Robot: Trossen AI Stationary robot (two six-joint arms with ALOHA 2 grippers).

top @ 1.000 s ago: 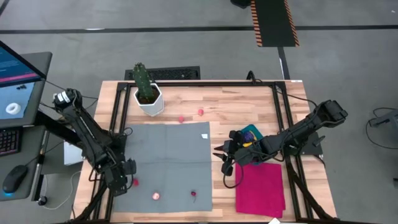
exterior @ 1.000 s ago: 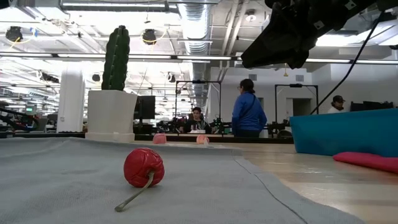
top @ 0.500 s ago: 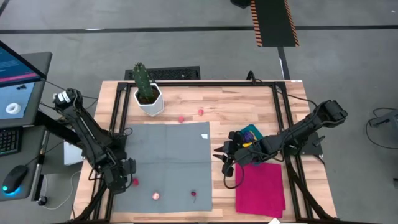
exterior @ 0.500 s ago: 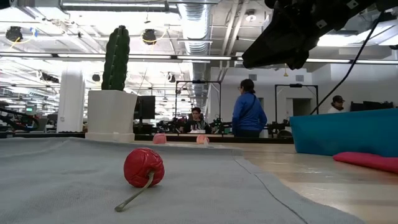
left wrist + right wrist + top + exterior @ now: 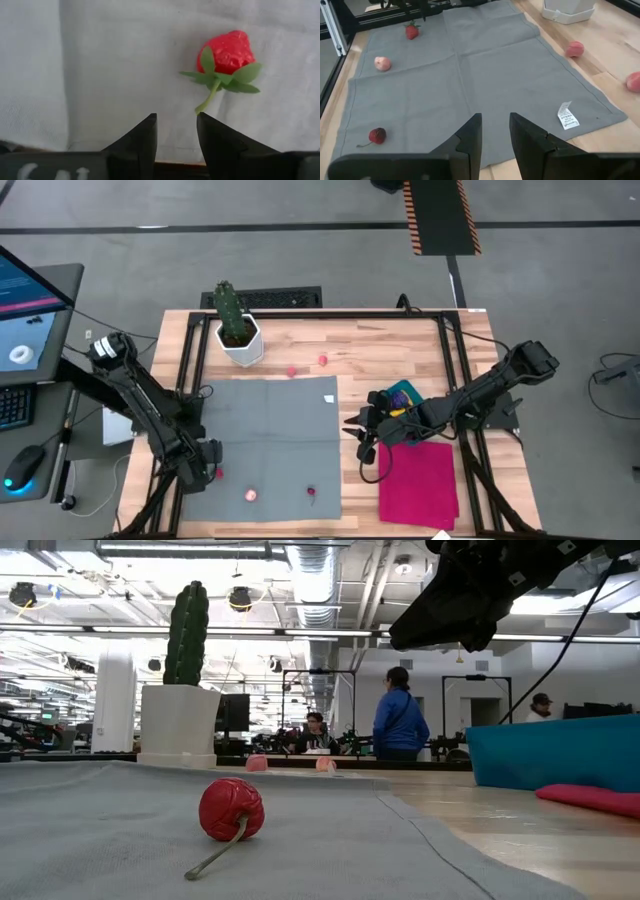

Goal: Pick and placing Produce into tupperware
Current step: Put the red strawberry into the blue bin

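A grey cloth mat point(image 5: 265, 440) covers the light wooden slatted tabletop point(image 5: 390, 350). Left gripper point(image 5: 175, 132) released beside a red plastic strawberry point(image 5: 227, 52) on it; right gripper point(image 5: 495, 132) empty, parted, above its edge.

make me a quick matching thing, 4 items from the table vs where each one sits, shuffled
Items:
1 strawberry
2 cactus pot
3 teal tub
4 cherry

Places:
A beside the right gripper
B on bare wood at the gray cloth's far corner
C just ahead of the left gripper
D gray cloth's near edge

Pairs: 1-C, 2-B, 3-A, 4-D
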